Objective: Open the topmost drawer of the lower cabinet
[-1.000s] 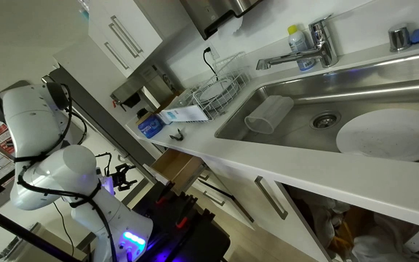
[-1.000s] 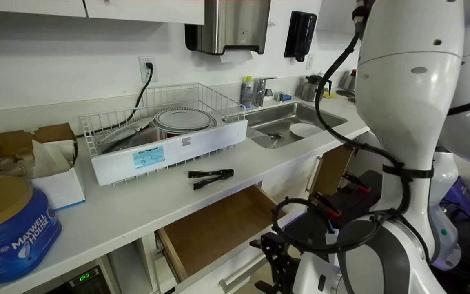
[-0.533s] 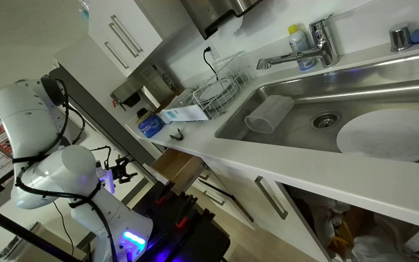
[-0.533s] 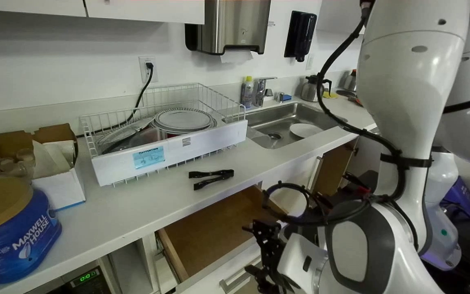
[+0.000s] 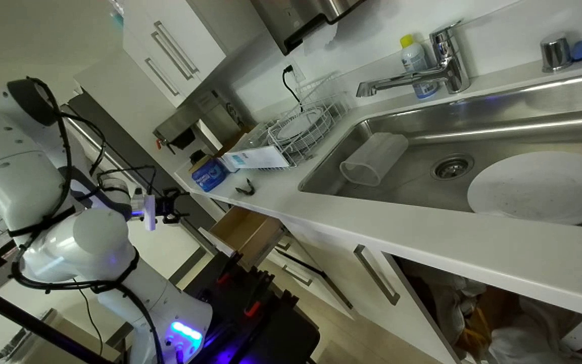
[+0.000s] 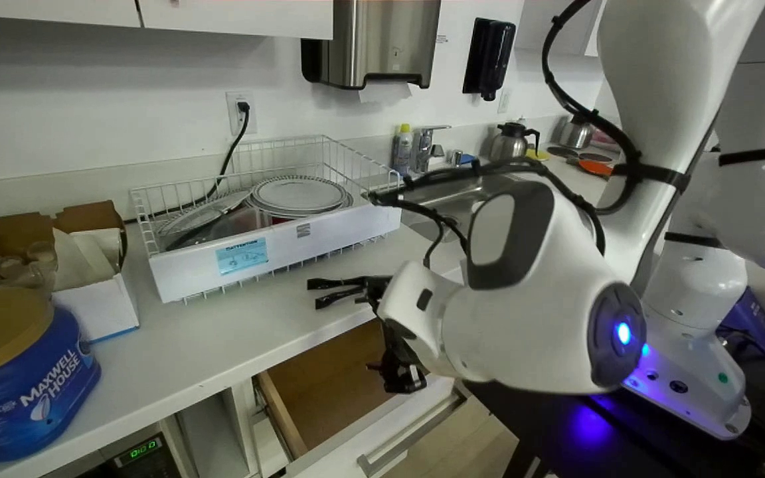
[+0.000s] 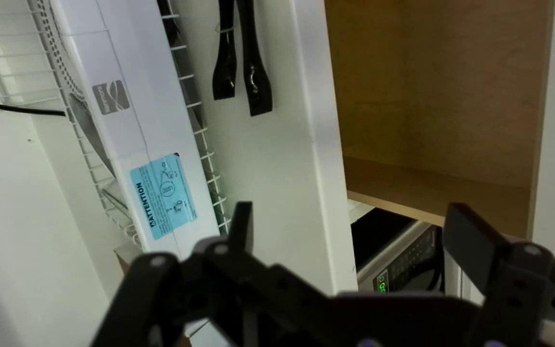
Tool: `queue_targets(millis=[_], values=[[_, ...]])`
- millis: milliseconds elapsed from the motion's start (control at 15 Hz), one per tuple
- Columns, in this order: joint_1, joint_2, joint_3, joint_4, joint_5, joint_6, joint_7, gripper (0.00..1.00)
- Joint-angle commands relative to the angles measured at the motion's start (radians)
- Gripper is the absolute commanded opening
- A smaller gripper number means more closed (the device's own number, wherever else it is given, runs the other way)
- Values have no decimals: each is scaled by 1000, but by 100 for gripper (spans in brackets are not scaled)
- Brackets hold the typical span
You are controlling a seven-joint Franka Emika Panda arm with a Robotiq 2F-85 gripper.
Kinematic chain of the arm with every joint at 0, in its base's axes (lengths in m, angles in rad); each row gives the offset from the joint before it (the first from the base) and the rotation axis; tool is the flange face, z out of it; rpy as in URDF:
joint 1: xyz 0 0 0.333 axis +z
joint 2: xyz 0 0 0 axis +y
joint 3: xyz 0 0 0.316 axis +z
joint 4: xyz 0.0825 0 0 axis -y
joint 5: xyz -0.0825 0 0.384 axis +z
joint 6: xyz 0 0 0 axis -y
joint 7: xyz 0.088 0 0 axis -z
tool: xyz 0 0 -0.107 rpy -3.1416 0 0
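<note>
Tongs [image 6: 333, 283] lie on the bench [image 6: 236, 325] in an exterior view on my feed, a dish rack [image 6: 283, 244] behind them toward ten o'clock, a box [image 6: 93, 302] at nine, the topmost drawer [image 6: 323, 385] jutting out below at six. In an exterior view, my hand [image 5: 185, 204] hangs at that drawer's ten o'clock; inside the sink [image 5: 407, 187], a plate [image 5: 543, 187] rests at three o'clock from the drain [image 5: 451, 167], a container [image 5: 374, 159] at nine.
</note>
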Motion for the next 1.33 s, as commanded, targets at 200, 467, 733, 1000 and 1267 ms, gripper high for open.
queue_targets(millis=[200, 467, 733, 1000, 1267], values=[[-155, -116, -48, 16, 310, 173, -518, 100], [-189, -127, -96, 43, 462, 234, -812, 100], [-148, -93, -123, 51, 425, 205, -731, 100], [-139, -90, -121, 51, 425, 205, -729, 100], [-209, -96, -163, 38, 565, 386, -943, 100]])
